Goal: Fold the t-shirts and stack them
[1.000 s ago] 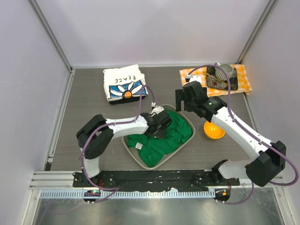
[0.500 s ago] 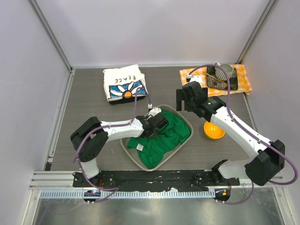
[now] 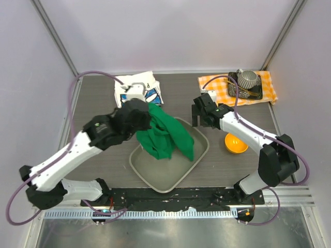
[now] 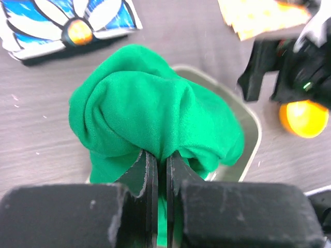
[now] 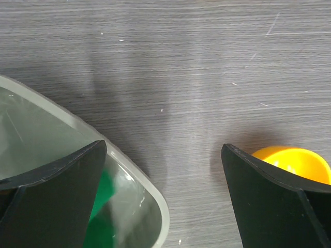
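White t-shirt printed "PEACE" [image 3: 153, 93] lies folded on the table [image 3: 98, 103], toward the far edge and left of centre. In the top view the left arm's wrist covers part of it.

Left gripper [image 4: 156, 155]: the pincer is narrow, its jaws pinched on a fold of the green t-shirt [image 3: 165, 137]. That shirt hangs bunched beneath the gripper, held up over the grey tray [image 3: 155, 178]. Whether its lowest folds touch the tray floor cannot be told. No neck label is visible on it.

The tray sits at the middle of the table, toward the near edge, turned corner-on to that edge. The part of its floor that shows is bare.

Right gripper [image 5: 163, 149]: the pincer is wide, its jaws well apart and holding nothing. It hangs above bare table just beside the tray's right rim, between the tray and an orange bowl [image 3: 236, 143].

The bowl stands on the table right of the tray, apart from it.

An orange-and-white checked cloth [image 3: 214, 85] lies in the far right corner. It carries a dark dish [image 3: 243, 94] with a grey ribbed cup [image 3: 247, 79] on it.
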Robot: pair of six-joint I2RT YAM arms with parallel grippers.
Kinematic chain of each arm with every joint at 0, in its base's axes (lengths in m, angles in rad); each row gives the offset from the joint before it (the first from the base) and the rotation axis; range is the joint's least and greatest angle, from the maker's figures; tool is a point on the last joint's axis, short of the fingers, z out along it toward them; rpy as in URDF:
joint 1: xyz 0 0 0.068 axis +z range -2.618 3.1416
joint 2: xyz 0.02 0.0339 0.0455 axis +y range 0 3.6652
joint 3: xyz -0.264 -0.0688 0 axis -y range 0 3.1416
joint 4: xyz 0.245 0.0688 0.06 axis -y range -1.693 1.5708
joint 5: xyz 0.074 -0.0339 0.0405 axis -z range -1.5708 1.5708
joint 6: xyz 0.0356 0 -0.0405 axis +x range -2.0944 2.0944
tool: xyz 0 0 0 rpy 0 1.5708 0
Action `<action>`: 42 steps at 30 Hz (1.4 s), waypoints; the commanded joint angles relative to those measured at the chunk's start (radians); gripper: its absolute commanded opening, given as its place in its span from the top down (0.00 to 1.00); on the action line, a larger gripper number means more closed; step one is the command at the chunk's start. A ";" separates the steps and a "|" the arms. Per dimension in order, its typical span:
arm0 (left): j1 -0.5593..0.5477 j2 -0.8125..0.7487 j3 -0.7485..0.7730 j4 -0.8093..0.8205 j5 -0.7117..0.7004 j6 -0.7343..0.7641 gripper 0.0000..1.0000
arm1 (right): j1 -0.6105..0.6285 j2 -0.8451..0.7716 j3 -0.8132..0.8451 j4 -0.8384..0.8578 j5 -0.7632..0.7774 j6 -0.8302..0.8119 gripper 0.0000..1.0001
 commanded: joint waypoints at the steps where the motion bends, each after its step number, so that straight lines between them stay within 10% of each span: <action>1: 0.046 -0.081 0.148 -0.199 -0.159 0.028 1.00 | 0.000 0.050 -0.009 0.081 -0.075 0.026 0.00; 18: 0.330 -0.308 0.098 -0.319 -0.227 -0.021 1.00 | 0.000 0.321 -0.005 0.149 -0.192 -0.012 0.06; 21: 0.330 -0.331 0.162 -0.367 -0.272 -0.033 1.00 | 0.000 0.352 0.005 0.148 -0.178 -0.012 0.30; 25: 0.330 -0.358 0.264 -0.422 -0.313 -0.027 1.00 | -0.002 0.386 0.031 0.134 -0.143 0.005 0.99; 42: 0.330 -0.374 0.224 -0.462 -0.359 -0.006 1.00 | -0.062 0.099 0.302 -0.151 0.176 -0.017 0.99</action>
